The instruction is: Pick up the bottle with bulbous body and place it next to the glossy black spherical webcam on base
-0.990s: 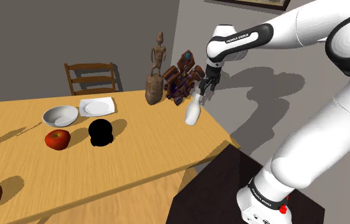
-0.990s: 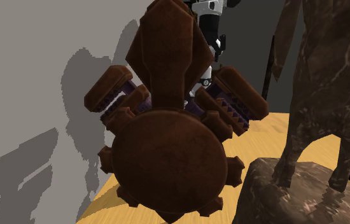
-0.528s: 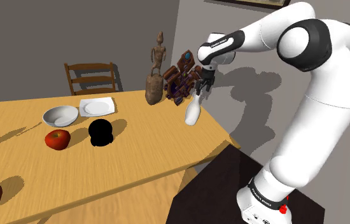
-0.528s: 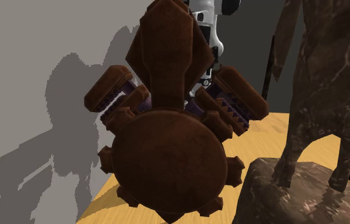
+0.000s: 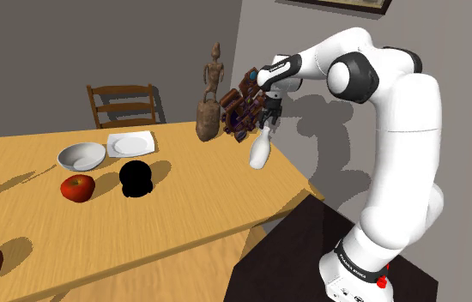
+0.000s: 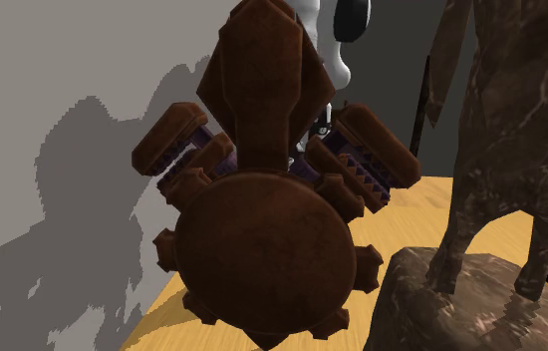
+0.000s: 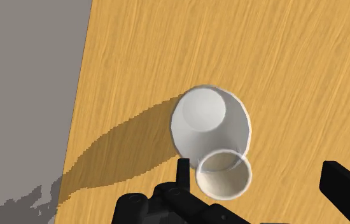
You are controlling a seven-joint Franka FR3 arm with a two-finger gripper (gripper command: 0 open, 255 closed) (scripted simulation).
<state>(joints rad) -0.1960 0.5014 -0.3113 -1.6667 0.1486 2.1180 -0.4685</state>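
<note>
Bottle [image 5: 259,154] upright near the table [image 5: 183,214] edge, below your gripper [image 5: 269,123].
You see it at 3 o'clock from the black webcam [image 5: 137,178]; fingers [image 7: 349,191] spread wide, its mouth between them, not clasped.

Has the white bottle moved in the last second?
No. The white bottle stands where it did, at the same gap from the brown figure.

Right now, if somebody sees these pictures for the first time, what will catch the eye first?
The black gripper hangs open just above a white bulbous bottle near the edge of the table. In the second exterior view, a big brown gear-shaped ornament stands in front. A glossy black webcam sits mid-table beside a red apple.
</note>
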